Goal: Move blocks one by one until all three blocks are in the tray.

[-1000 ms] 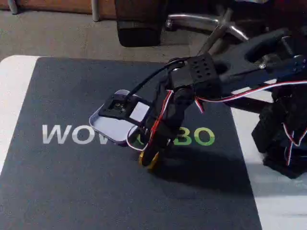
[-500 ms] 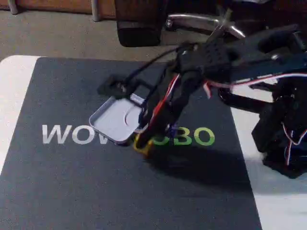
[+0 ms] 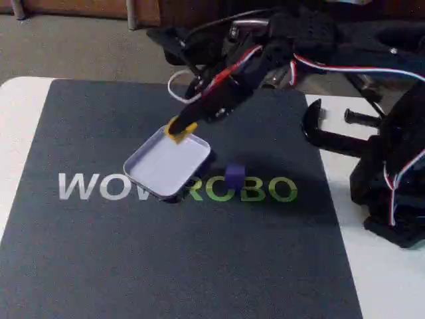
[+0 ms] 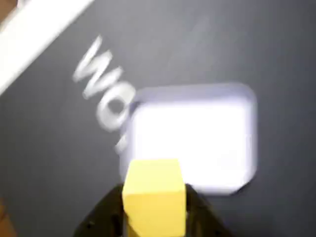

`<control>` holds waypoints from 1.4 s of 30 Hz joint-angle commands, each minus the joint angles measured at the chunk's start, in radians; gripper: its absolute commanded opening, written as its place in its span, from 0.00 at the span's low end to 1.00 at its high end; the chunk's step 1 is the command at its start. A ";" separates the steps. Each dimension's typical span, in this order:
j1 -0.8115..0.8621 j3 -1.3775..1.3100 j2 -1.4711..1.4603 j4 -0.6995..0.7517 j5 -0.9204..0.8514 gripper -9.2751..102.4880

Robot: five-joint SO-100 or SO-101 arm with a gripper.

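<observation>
On the dark mat (image 3: 99, 252) that covers most of the white tabletop (image 3: 16, 106), the word WOWROBO runs across the middle, and the pale lavender tray (image 3: 159, 169) sits over its middle letters, empty inside. At the tray's far edge in the fixed view, the hand (image 3: 178, 129) hangs in the air, clamped on the yellow block (image 3: 180, 130); the wrist view shows that block (image 4: 153, 195) pinched between the dark fingers (image 4: 200, 212) with the tray (image 4: 237, 163) below and slightly ahead (the picture is blurred, so the arm seems to be moving). Just right of the tray, a blue-purple block (image 3: 234, 176) rests on the mat among the green letters. The step in hand appears to be carrying the yellow block to the tray; the next move likely calls for centring it over the tray floor, lowering, and opening the fingers. Compared with a second ago, the hand has risen from the mat near the tray's front corner, lifting the yellow block and uncovering the blue-purple one.
</observation>
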 commanded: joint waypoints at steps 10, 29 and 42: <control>0.029 -0.018 -0.041 -0.055 -0.146 0.29; 0.015 0.179 0.238 0.137 -0.696 0.31; 0.084 0.620 0.586 0.086 -0.891 0.31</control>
